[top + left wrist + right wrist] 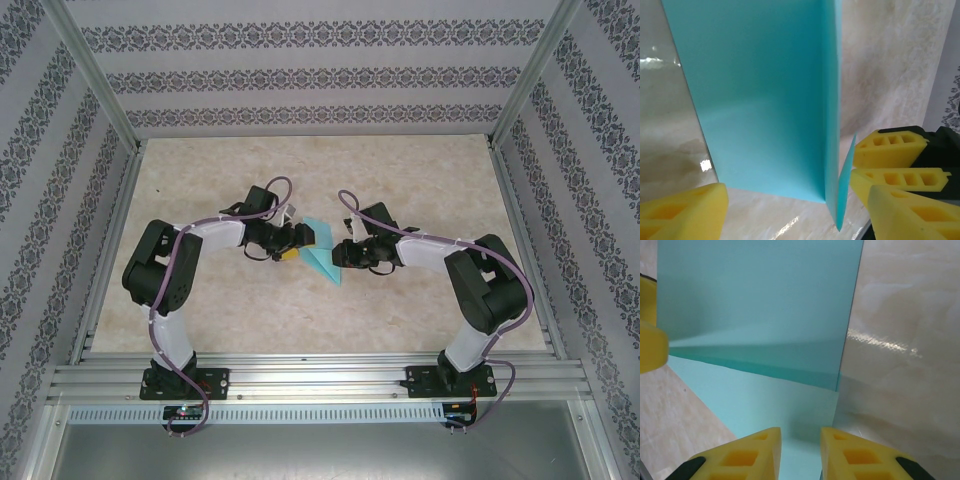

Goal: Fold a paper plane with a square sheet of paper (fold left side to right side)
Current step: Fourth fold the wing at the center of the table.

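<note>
— Marbled table (pixel 420 190), then. Start at the near rail: both arms are bolted there, reaching in to meet at mid-table. What's between them?

— Turquoise paper (pixel 320 248), part folded. It lies just right of the left end effector (pixel 298 240) and just left of the right end effector (pixel 345 252), hemmed in by both.

— Is either holding it?

— The left one's fingers stand well apart, either side of a flap that rises upright off the table, with nothing pinched. The right one's fingers show a narrow gap, tips over the flat layer. Pressing or hovering, I can't tell.

— Which way does it lie?

— Long axis near to far, slanted a little. The pointed end is near and slightly right, the broad end far and left.

— And the next fold?

— My guess is that the standing flap has to tip rightward over the crease. The left arm looks placed for that, while the right steadies the rest.
</note>
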### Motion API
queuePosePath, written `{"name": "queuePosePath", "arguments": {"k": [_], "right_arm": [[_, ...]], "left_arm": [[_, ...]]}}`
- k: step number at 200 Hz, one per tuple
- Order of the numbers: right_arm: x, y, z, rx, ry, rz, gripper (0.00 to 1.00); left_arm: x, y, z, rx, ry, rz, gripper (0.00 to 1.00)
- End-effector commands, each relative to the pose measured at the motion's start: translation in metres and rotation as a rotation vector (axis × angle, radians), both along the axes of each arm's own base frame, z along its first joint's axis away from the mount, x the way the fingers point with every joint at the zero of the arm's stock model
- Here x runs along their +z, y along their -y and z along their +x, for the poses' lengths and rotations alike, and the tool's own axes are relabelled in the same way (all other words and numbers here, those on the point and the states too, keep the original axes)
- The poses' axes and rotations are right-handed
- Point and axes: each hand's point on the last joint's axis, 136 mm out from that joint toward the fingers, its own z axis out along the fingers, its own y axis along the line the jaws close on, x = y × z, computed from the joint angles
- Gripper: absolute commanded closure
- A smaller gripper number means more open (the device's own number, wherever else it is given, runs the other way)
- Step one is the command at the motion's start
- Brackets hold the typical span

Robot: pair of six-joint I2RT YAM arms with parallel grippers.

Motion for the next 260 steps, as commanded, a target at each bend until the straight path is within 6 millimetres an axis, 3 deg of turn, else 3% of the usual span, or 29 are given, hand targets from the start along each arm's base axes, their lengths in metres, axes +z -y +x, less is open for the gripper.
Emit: {"name": "queuePosePath", "arguments": {"k": [1, 29, 70, 94, 151, 184, 233, 260], "right_arm": [[0.006, -0.005, 0.008, 0.016, 0.048, -0.002, 0.72], [0.007, -0.005, 0.009, 0.016, 0.065, -0.006, 0.71], [0.016, -0.002, 0.009, 0.019, 0.127, -0.043, 0.68], [0.027, 0.0, 0.005, 0.04, 0.206, -0.117, 0.64], [0.019, -0.011, -0.018, 0.146, 0.32, -0.346, 0.6], [0.012, -0.016, -0.018, 0.172, 0.342, -0.433, 0.59], [0.036, 0.016, -0.012, 0.084, 0.373, -0.432, 0.52], [0.049, 0.016, -0.018, 0.099, 0.394, -0.429, 0.51]], "left_arm": [[0.025, 0.021, 0.012, 0.001, 0.069, -0.091, 0.3], [0.021, 0.03, 0.012, -0.004, 0.056, -0.091, 0.43], [0.019, 0.033, 0.011, 0.012, 0.039, -0.086, 0.76], [0.019, 0.03, 0.01, 0.038, 0.02, -0.072, 0.84], [0.014, 0.027, 0.005, 0.048, -0.009, -0.058, 0.85], [0.014, 0.027, 0.005, 0.048, -0.012, -0.054, 0.86], [0.012, 0.025, 0.004, 0.045, -0.011, -0.033, 0.86], [0.012, 0.024, 0.005, 0.048, -0.011, -0.026, 0.86]]}}
